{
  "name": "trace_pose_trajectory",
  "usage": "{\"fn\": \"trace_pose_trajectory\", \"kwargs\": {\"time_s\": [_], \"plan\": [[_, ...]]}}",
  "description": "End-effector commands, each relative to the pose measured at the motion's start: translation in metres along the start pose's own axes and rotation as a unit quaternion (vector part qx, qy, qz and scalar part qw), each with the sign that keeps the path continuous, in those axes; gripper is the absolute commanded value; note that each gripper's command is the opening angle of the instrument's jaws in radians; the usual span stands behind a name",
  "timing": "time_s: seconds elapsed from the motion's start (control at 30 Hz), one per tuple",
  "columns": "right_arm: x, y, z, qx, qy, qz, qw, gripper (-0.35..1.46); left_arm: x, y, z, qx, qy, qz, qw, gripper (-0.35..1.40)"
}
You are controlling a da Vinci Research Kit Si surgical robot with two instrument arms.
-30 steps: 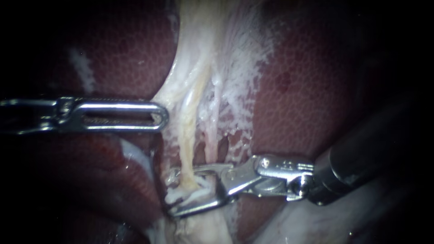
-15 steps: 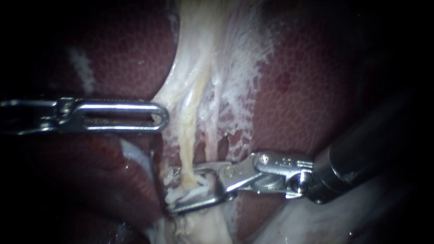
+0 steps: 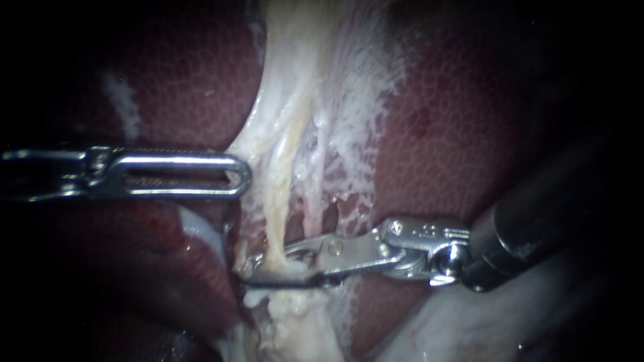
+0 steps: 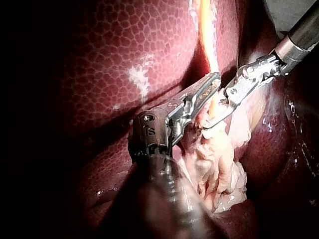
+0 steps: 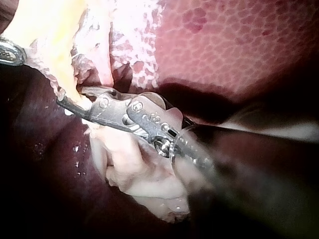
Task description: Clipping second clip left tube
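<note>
The left tube (image 3: 280,194) is a yellowish strand that runs down through pale tissue between the liver lobes. My right instrument (image 3: 251,273) comes in from the right, and its jaws are shut across the tube's lower end. The left wrist view shows that instrument (image 4: 207,125) clamped on the same strand (image 4: 205,40). In the right wrist view its jaws (image 5: 70,105) pinch the yellow tube (image 5: 60,67). My left instrument (image 3: 243,178) lies level from the left, its slotted jaws shut on the edge of the pale tissue (image 3: 258,144) beside the tube. No separate clip can be made out.
Dark red liver (image 3: 456,134) lies on both sides of the pale band. A thinner right tube (image 3: 314,201) runs beside the left one. A lump of pale, ragged tissue (image 3: 295,328) hangs below the right instrument's jaws. The left instrument's jaws (image 4: 202,92) sit close to the right instrument.
The right instrument's jaws stood open on either side of the left tube, and they have now closed onto it. The left instrument has stayed still.
</note>
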Motion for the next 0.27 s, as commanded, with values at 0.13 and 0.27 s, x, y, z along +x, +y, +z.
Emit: {"fn": "trace_pose_trajectory", "kwargs": {"time_s": [0.13, 0.27], "plan": [[-0.0001, 0.0, 0.0, -0.001, 0.0, 0.0, 1.0, -0.35, 0.0, 0.0, 0.0, 0.0, 0.0, 0.0, 1.0, -0.35], [-0.0001, 0.0, 0.0001, -0.001, 0.0, 0.0, 1.0, -0.35, 0.0, 0.0, 0.0, 0.0, 0.0, 0.0, 1.0, -0.35]]}}
